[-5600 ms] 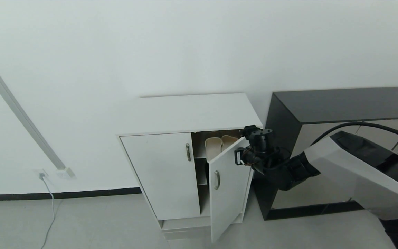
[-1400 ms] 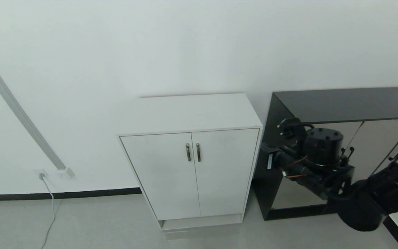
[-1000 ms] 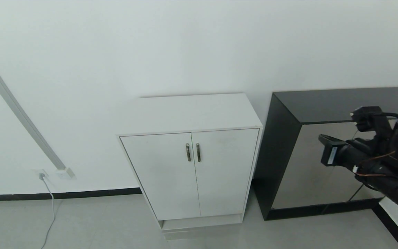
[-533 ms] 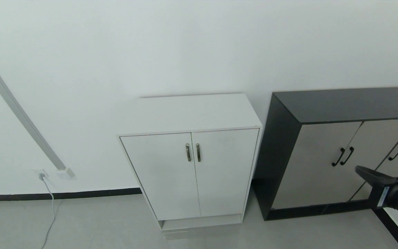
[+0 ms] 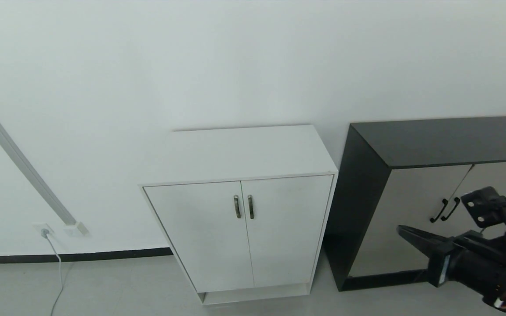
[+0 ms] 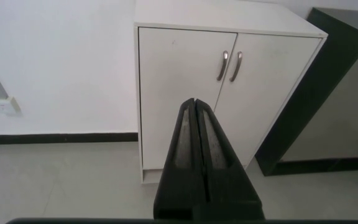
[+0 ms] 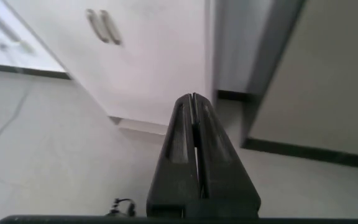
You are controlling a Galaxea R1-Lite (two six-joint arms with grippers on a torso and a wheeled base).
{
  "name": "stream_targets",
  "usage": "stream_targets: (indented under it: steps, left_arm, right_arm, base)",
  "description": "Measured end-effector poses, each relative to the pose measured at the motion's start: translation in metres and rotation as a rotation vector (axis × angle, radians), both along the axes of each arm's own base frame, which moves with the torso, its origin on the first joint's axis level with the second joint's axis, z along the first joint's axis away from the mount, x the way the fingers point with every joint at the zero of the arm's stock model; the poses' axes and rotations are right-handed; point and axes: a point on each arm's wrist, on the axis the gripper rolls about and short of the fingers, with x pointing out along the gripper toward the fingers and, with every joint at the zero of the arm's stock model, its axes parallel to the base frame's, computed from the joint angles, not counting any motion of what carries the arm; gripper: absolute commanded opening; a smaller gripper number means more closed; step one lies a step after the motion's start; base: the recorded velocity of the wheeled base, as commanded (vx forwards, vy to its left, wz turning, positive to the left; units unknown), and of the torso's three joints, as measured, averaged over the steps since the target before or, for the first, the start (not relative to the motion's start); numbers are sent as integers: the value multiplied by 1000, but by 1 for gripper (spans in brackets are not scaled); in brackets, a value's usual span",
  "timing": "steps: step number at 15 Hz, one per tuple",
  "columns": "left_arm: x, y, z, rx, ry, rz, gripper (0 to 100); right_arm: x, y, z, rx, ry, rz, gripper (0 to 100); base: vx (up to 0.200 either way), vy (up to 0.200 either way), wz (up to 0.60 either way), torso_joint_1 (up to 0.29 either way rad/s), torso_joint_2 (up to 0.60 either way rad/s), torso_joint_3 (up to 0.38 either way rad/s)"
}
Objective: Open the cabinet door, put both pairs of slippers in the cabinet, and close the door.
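Cabinet (image 5: 244, 151), white, sits centre frame beside a black sideboard (image 5: 437, 140), its doors (image 5: 286, 228) seemingly flush closed. The right gripper (image 5: 400, 228), lower right, has its jaws pressed together; the left gripper (image 6: 194, 104) likewise.

A dark cabinet (image 5: 437, 140) is set against the white wall (image 5: 235, 57); its top is black and its front is closed by glossy grey doors (image 5: 411, 219) fitted with paired black handles (image 5: 444, 210). A black skirting strip (image 5: 73, 255) is run along the wall's foot, above the pale grey floor (image 5: 117, 289). A grey conduit (image 5: 16, 158) is fixed slantwise on the wall and ended at a small white box (image 5: 76, 229). Just beside it a socket (image 5: 42, 229) is mounted, from which a cable (image 5: 57, 272) is hung to the floor.
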Motion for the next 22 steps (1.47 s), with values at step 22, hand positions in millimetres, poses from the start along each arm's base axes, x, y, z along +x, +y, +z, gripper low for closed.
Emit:
stream_targets:
  steps: [22]
  left_arm:
    - [0,0,0,0,0,0,0]
  right_arm:
    - [231,137,-97,23,-12,-1,0]
  base:
    - [0,0,0,0,0,0]
